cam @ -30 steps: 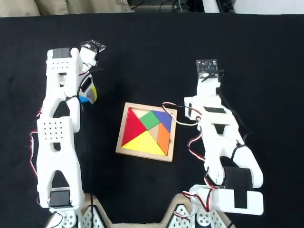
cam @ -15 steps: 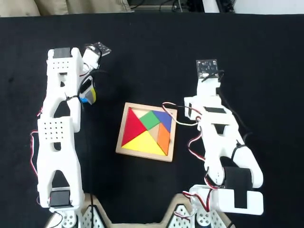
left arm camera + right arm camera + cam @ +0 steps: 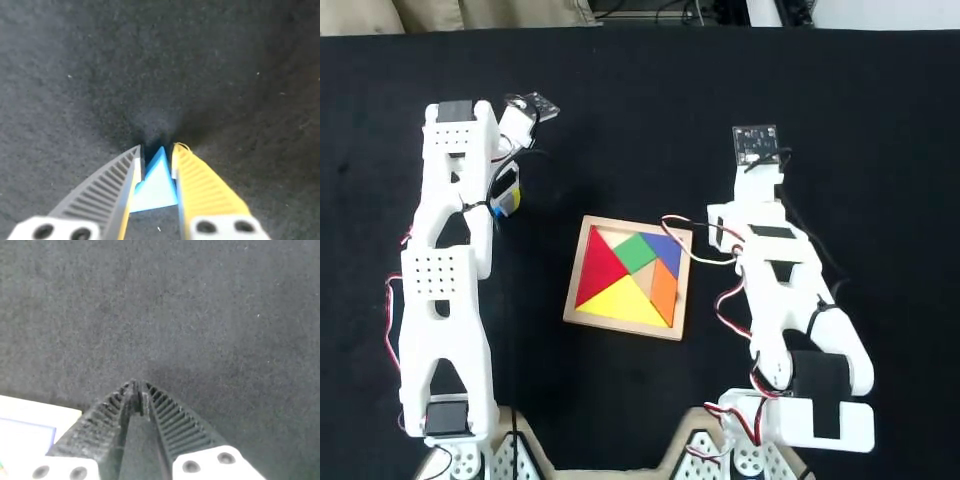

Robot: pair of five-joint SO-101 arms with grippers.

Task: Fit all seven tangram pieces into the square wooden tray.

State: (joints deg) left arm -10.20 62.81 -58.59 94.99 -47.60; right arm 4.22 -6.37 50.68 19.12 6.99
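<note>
Left gripper [image 3: 157, 150], upper left in the high view, pinches the blue triangle [image 3: 156, 182], well apart from the tray [image 3: 579, 272] at centre. Right gripper [image 3: 136, 390] is closed and empty. Held by its slanted edges, the triangle could twist or slip, then jam at the gap [image 3: 645, 277].

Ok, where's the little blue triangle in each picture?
High view: the blue triangle peeks out under the left hand, left of the tray.
Left wrist view: pinched between the left hand's grey finger and yellow finger.
Right wrist view: black cloth and a tray corner beside the right hand.
Shared landmark: the yellow finger, in high and left wrist views.
</note>
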